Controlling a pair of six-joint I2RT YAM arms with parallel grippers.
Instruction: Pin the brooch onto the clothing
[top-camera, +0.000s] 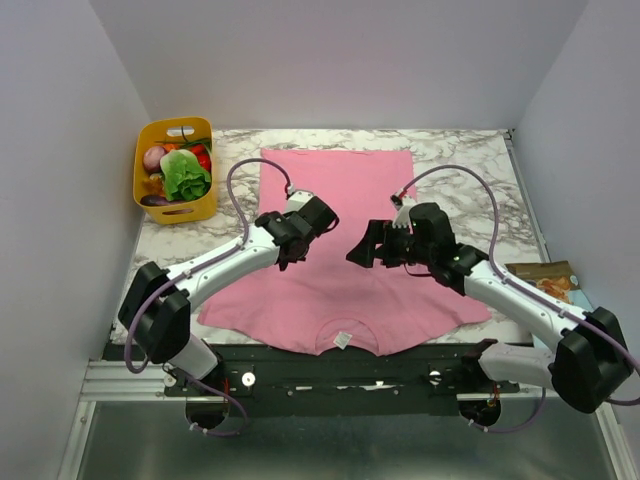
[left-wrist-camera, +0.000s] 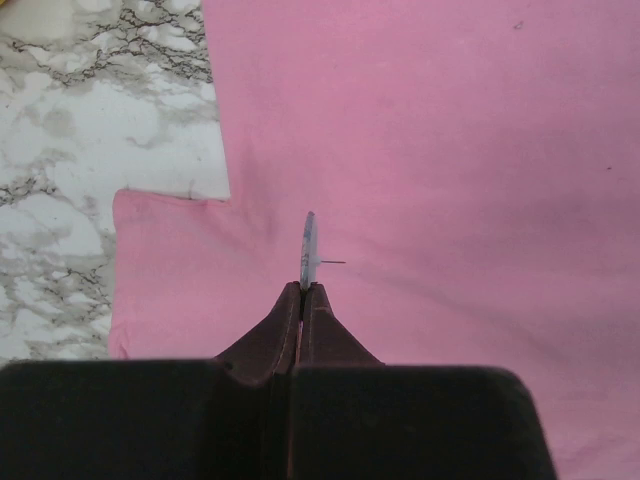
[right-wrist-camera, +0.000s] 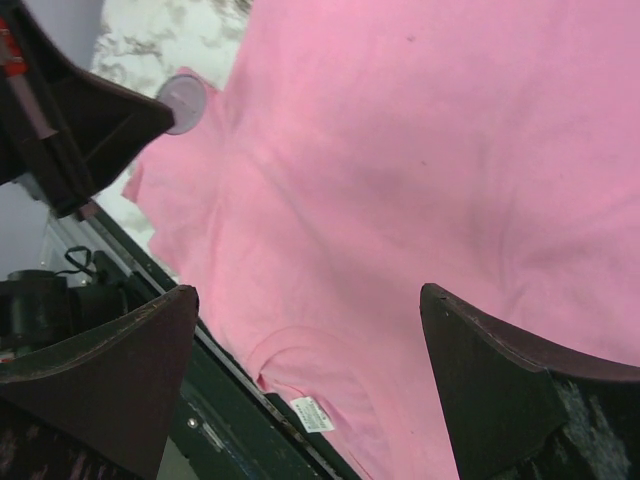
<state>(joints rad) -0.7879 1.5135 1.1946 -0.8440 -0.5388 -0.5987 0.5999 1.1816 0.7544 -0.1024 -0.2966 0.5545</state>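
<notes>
The clothing (top-camera: 350, 240) is a pink T-shirt spread flat on the marble table, its white label (top-camera: 343, 339) at the near edge. My left gripper (left-wrist-camera: 302, 289) is shut on the brooch (left-wrist-camera: 309, 248), a small grey disc seen edge-on, its thin pin pointing right above the shirt's chest. In the right wrist view the brooch (right-wrist-camera: 183, 102) shows as a round disc at the left gripper's tips, upper left. My right gripper (right-wrist-camera: 305, 310) hangs open over the shirt near the neckline label (right-wrist-camera: 313, 413), empty. From above, both grippers (top-camera: 295, 245) (top-camera: 365, 248) face each other over the shirt's middle.
A yellow basket (top-camera: 150, 195) holding toy vegetables stands at the table's back left corner. A printed packet (top-camera: 548, 281) lies at the right edge beside my right arm. White walls close in on three sides. The dark mounting rail (top-camera: 330, 365) runs along the near edge.
</notes>
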